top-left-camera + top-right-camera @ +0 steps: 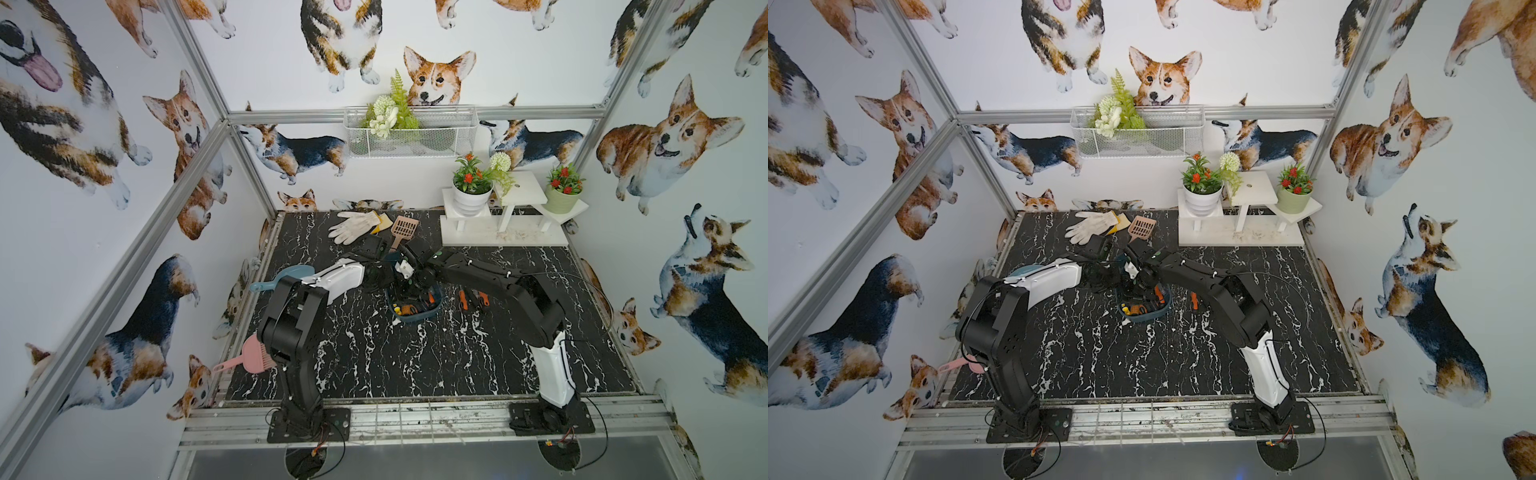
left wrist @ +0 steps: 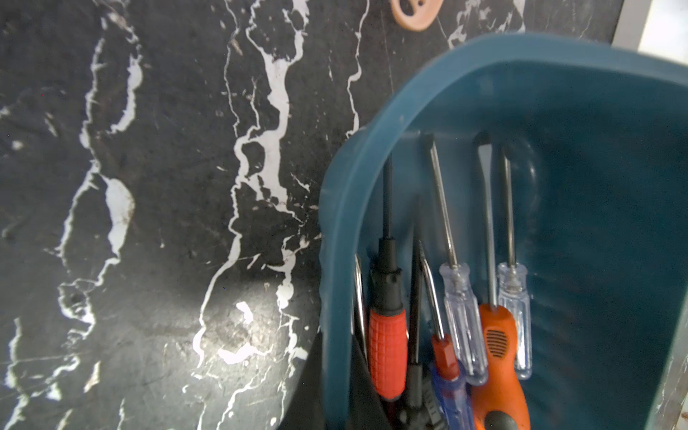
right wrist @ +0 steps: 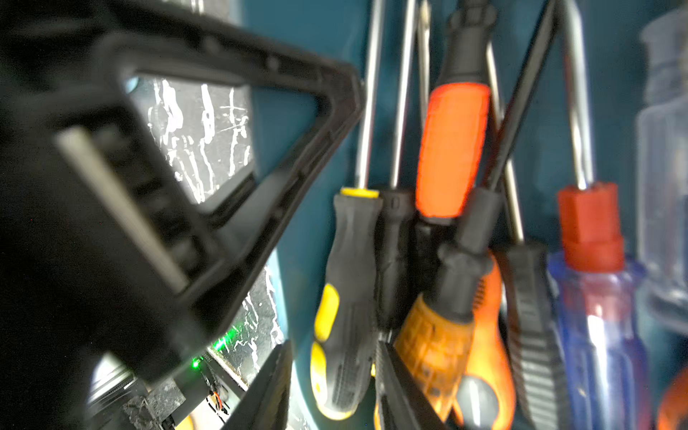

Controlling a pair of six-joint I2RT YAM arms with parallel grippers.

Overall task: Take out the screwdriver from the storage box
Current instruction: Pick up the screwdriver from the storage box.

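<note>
Currently both arms meet over the storage box (image 1: 415, 319), which sits near the middle of the counter (image 1: 374, 365) in both top views. The box holds a bundle of screwdrivers (image 2: 461, 316). Their shafts point toward the far end of the box and their handles are gathered at the near end.

Left gripper (image 2: 337, 372): closed on the side wall of the box, with one finger outside the rim and one inside.

Right gripper (image 3: 333, 346): partly open and lowered into the handle end of the box. The black-and-yellow screwdriver (image 3: 346, 298) lies between its two fingers. One finger sits close against the handle. A strip of the box shows between the handle and the other finger, so the handle is not clamped.

Adjacent items in the box:
- a red-handled screwdriver (image 2: 387, 353) with a black shaft, just beside the black-and-yellow one;
- a blue-handled screwdriver (image 3: 595, 316) with a red collar;
- an orange-handled screwdriver (image 2: 499, 353), between two clear-handled ones.

Items outside the box:
- orange-handled tools (image 1: 463, 301) on the counter, just beside the box on the right arm's side;
- a white glove (image 1: 353, 226) and a tan scoop (image 1: 404, 227) near the far edge of the counter.
</note>
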